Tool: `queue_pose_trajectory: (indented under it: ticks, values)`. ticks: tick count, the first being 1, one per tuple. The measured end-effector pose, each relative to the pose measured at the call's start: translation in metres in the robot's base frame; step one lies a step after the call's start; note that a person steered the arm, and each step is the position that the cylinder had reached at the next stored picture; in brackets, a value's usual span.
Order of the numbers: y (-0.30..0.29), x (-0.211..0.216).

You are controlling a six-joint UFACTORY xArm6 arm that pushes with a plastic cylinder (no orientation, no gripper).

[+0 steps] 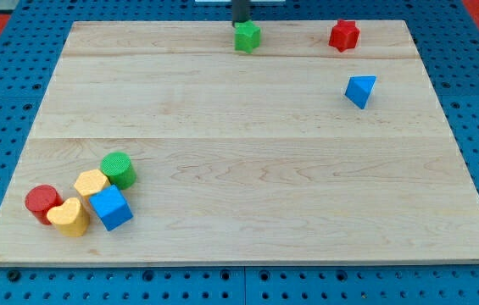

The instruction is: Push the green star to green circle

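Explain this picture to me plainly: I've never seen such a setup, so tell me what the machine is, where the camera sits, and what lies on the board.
One camera looks down at a wooden board; its mounting isn't recorded. The dark rod at the view's top is the arm's end; my tip touches the green star from behind. Nothing is held: the rod only pushes. Also on top: a red star and a blue triangle. At bottom left cluster the green circle, a yellow hexagon, a yellow heart, a red cylinder and a blue cube.
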State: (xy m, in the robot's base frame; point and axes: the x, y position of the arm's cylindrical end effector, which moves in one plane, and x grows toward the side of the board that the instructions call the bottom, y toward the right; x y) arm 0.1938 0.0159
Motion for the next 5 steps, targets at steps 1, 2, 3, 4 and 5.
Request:
queue_pose_trajectory:
  ticks: [1,2,3,4,5]
  values:
    - [0.018,0.0]
    - [0.016,0.004]
    - [0.014,0.015]
    - [0.006,0.022]
    - [-0.011,0.022]
